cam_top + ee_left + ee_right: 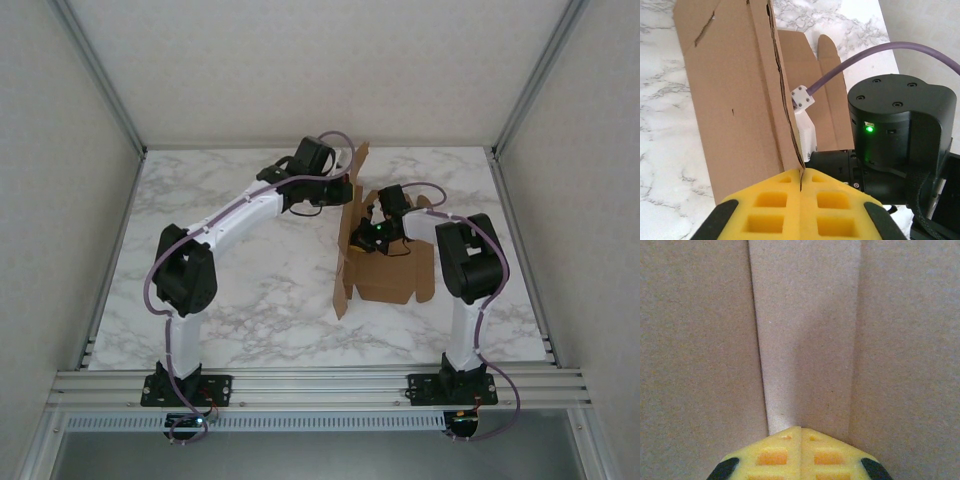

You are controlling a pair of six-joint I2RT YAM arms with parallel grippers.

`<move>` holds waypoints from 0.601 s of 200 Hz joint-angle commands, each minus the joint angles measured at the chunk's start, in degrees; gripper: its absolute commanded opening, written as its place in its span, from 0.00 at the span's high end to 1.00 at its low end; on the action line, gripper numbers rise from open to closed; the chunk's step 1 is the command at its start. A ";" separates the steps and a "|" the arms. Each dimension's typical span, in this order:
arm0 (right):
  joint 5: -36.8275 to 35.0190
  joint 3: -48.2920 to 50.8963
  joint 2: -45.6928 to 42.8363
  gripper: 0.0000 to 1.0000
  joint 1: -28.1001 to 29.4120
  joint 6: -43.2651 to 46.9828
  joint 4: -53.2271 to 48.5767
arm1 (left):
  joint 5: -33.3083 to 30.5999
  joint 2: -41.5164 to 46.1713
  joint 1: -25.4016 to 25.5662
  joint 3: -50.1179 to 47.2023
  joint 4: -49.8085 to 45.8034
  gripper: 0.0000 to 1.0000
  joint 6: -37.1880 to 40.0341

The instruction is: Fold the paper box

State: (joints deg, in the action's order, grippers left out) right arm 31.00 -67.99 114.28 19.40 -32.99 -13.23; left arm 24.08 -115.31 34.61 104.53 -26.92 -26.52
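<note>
- Overhead: two robot arms reach across a white marble table (250, 290) to a brown paper box (392, 278), partly folded.
- L gripper (345, 192) is at the box's far left corner. One long side panel stands upright there and runs from this gripper back toward the arm bases.
- The rest of the box lies flat on the table, to the right of L gripper and nearer the bases.
- L wrist cam: L gripper (801, 182) has its jaws clamped tight. The yellow pads (770, 202) press together w/ the upright panel's thin edge pinched in the seam btwn them, so it grips the paper box (735, 100).
- The panel rises straight ahead of this gripper and spreads to its left. A short slit shows near the panel's top left corner.
- To this gripper's right, past the panel, lie more flaps incl. a rounded tab.
- A purple cable (865, 60) passes over the flaps to a white connector. The R arm (895, 125), a black housing w/ a green light (869, 129), sits close on the right.
- R gripper (378, 232) is over the flat part of the box, just right of the upright panel. It is near L gripper but apart from it.
- R wrist cam: R gripper (800, 432) has its jaws fully together, w/ nothing seen btwn the pads.
- Its tips are right up against plain cardboard (805, 340). A narrow strip btwn two creases lies dead ahead, w/ wider panels on either side.
</note>
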 commanded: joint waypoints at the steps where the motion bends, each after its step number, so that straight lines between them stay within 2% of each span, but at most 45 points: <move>1: -4.17 1.97 -3.01 0.92 -0.38 0.79 -2.71 | -3.14 -1.70 -0.55 1.43 -6.86 1.00 2.41; 26: -4.34 2.55 -6.18 0.87 -1.10 1.00 -3.76 | -6.87 -1.86 -1.06 2.81 -9.66 1.00 4.07; 74: -8.92 4.53 -12.41 0.87 -2.20 1.05 -6.74 | -10.10 -2.31 -1.83 5.55 -13.07 1.00 6.18; 89: -12.28 5.52 -13.86 0.87 -2.71 1.17 -7.96 | -10.86 -2.73 -1.92 6.75 -14.18 1.00 6.89; 120: -25.00 8.17 -16.44 0.89 -2.86 1.53 -13.01 | -12.09 -3.91 -1.92 8.20 -15.79 1.00 7.92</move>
State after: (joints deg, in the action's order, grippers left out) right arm 16.95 -63.05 100.42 16.88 -32.18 -20.88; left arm 15.09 -116.75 32.99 111.07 -38.00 -20.86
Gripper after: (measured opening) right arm 0.115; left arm 0.055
